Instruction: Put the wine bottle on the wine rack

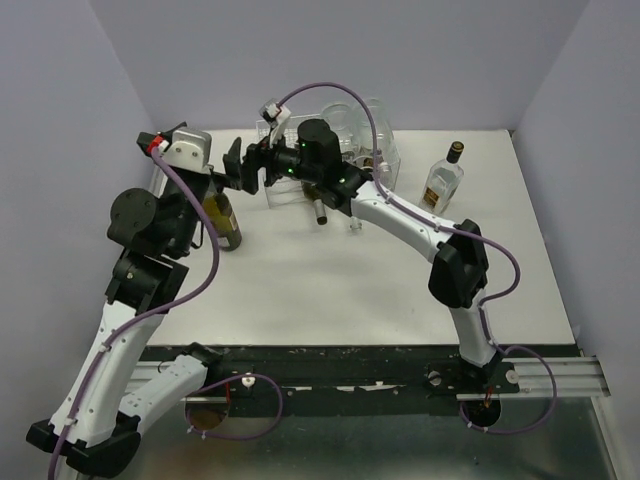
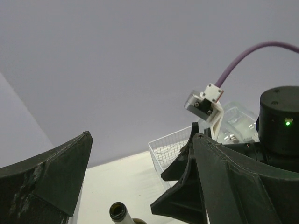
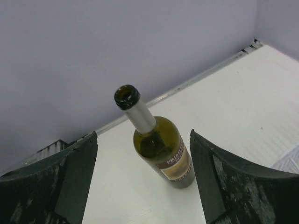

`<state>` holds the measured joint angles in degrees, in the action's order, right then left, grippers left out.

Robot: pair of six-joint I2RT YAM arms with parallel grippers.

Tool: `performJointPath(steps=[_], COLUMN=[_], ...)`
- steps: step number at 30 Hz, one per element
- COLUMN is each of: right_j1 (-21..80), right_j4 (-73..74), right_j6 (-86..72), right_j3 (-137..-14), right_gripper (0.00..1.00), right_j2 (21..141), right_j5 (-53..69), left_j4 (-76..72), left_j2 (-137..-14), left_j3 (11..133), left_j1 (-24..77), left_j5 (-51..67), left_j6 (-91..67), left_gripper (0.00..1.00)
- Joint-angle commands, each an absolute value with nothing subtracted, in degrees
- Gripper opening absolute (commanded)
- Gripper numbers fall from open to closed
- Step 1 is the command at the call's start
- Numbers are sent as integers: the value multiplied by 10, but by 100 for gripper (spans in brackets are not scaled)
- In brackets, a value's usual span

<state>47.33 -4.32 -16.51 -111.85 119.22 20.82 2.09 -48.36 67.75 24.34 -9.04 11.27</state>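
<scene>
The wine bottle (image 1: 223,221) is green glass with a brown label and an open mouth. It stands upright on the white table (image 1: 330,290) at the back left. In the right wrist view the wine bottle (image 3: 161,142) sits beyond and between the wide-apart fingers of my right gripper (image 3: 143,133), touching neither. My right gripper (image 1: 262,162) and left gripper (image 1: 236,172) hover close together just above the bottle. The left gripper (image 2: 142,134) is open with nothing in it, and the bottle mouth (image 2: 118,212) shows below it. The white wire wine rack (image 2: 170,149) stands behind, and in the top view the rack (image 1: 285,196) is mostly hidden by my right arm.
Clear bottles lie in the rack. A small clear liquor bottle (image 1: 443,181) with a dark cap stands at the back right. Purple-grey walls close in the table on three sides.
</scene>
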Motion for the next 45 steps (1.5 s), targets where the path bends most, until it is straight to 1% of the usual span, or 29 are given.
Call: performJointPath(steps=[1,4,9,13,19,22,26,27,29,31,35,39,41,42,44,45], right_j1=[484,504,530,548,565,568,569,569,570,573,577,578,580,580,580,579], right_j4=[-70,-68,-66,-71,-66,-65,-54,-55,-50,-47,-62,-81,-106,-116,-120,-118], right_j6=[-127,-102,-75,-60,-52,-54,-47,-47,-47,-50,-47,-47,-47,-47,-50,-50], right_j3=[-1192,-1233,-1274,-1303,-1352,-1350,-1340,-1337,-1337,-1338,-1326,-1309,-1288,-1274,-1263,-1258], right_gripper=[87,87,87,87,88,87,86,83,70,62,57,44,41,37,27,19], right_j2=[1243,1269,1309,1339,1383,1390,1398,1401,1406,1409,1409,1398,1382,1373,1348,1337], right_j5=[265,247,215,194,116,89,91,94,91,81,75,59,47,41,31,31], left_j4=[87,145,204,241,279,274,282,285,285,284,287,294,295,295,294,291], left_j2=[-481,-485,-478,-464,-437,-418,-407,-404,-396,-389,-384,-375,-370,-366,-359,-353], left_j3=[757,792,817,817,801,787,786,785,779,773,764,753,747,743,736,732], left_j1=[240,240,240,240,240,240,240,240,240,240,240,240,240,240,240,240], left_j5=[-140,-140,-145,-148,-146,-157,-161,-158,-158,-159,-159,-162,-163,-163,-162,-152], left_j6=[106,88,57,21,4,3,4,4,4,4,4,-13,-13,-14,-15,-13], left_gripper=[99,99,99,99,99,99,99,99,99,99,99,99,99,99,99,99])
